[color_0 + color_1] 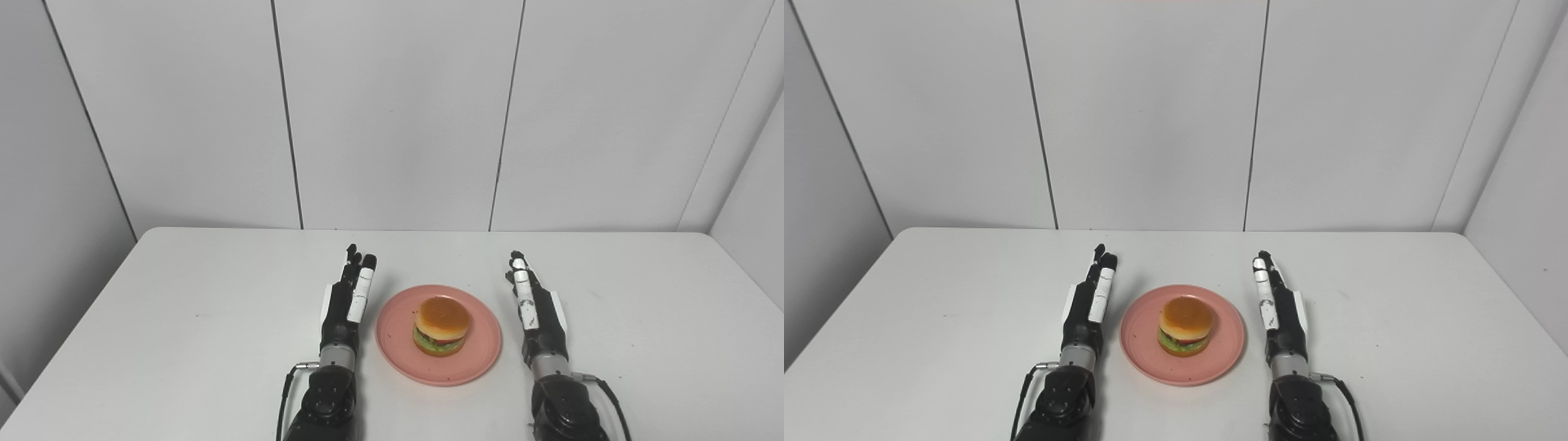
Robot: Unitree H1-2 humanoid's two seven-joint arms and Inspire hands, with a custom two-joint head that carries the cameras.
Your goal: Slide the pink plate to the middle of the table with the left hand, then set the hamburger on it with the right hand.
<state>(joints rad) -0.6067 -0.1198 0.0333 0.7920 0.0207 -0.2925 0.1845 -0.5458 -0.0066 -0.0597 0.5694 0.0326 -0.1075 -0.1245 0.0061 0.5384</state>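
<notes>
On the white bench (pixel 184 294), near its middle and toward the near edge, sits the pink plate (pixel 474 358), flat on the surface. Centred on the plate rests the hamburger (pixel 441 326), upright, with its brown bun on top and green lettuce showing around the lower layer. Just beside the plate's left rim lies the left hand (pixel 348 300), palm turned inward, fingers stretched forward and holding nothing; it appears close to the rim without touching it, though the angle makes that hard to confirm. On the other side, the right hand (pixel 534 306) lies a little apart from the plate's right rim, likewise extended forward, fingers straight and empty. Both forearms enter from the bottom edge, with cables visible at the wrists. Behind the bench stand plain grey wall panels (pixel 392 110).
</notes>
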